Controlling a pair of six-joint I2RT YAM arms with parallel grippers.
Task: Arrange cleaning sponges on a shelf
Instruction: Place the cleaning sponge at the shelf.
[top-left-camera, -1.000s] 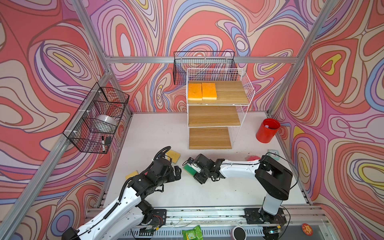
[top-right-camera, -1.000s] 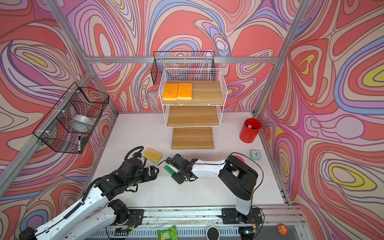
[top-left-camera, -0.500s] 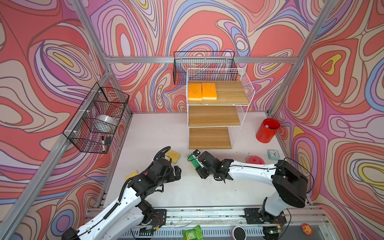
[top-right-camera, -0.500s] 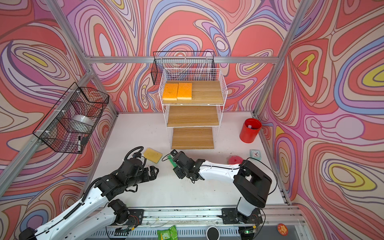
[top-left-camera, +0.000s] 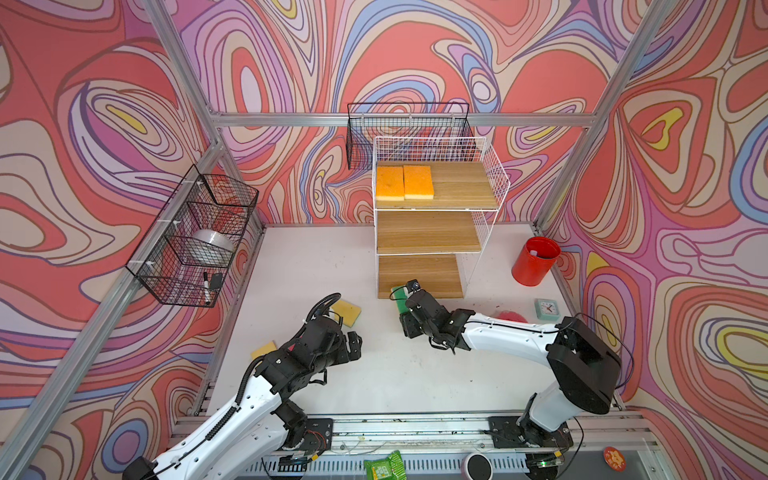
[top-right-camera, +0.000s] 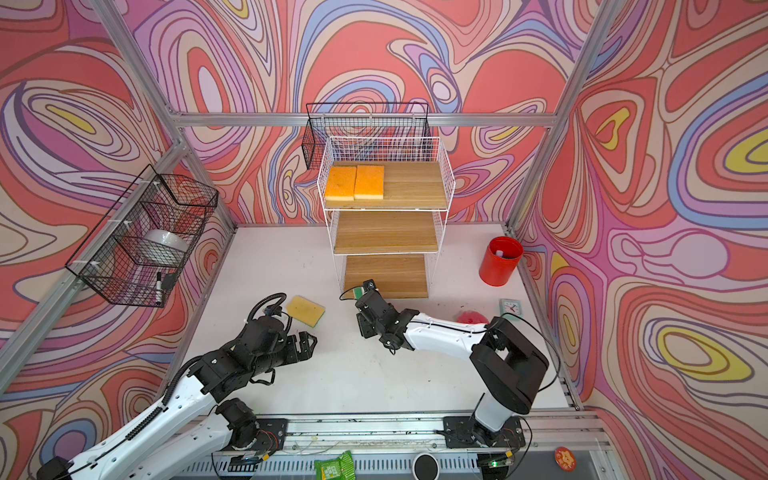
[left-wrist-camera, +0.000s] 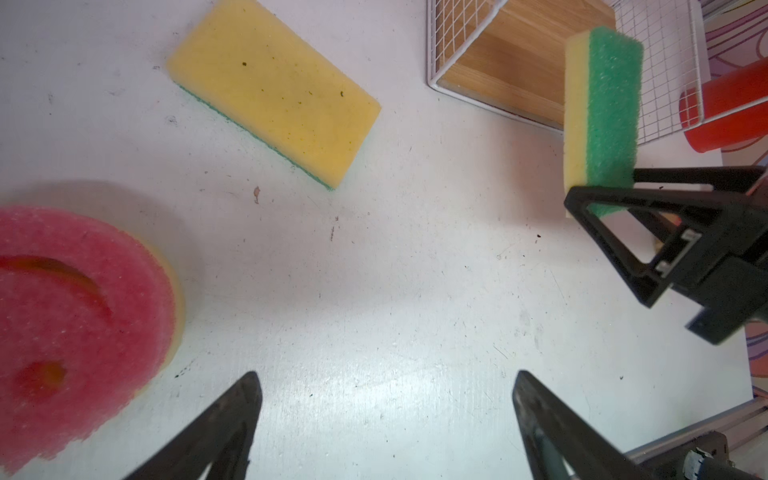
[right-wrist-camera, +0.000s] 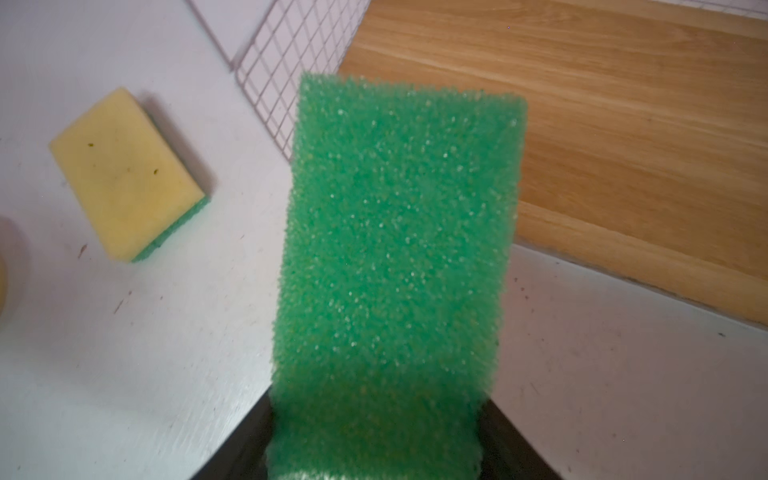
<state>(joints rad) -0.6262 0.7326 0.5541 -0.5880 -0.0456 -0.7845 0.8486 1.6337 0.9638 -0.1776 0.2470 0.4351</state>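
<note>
My right gripper is shut on a green-topped sponge, held on edge just off the front left corner of the shelf's lowest board. Both top views show that sponge sticking out past the gripper. Two orange-topped sponges lie side by side on the top board. Another rectangular sponge lies yellow side up on the table. My left gripper hangs open and empty over bare table, next to a round pink sponge. A second pink sponge lies behind the right arm.
A red cup and a small mint-green clock stand right of the shelf. Black wire baskets hang on the left wall and behind the shelf. A yellow sponge corner shows beside the left arm.
My right gripper has carried the green-topped sponge from the table's middle back toward the shelf's lowest board, and its elbow swung right. The left arm has stayed put.
</note>
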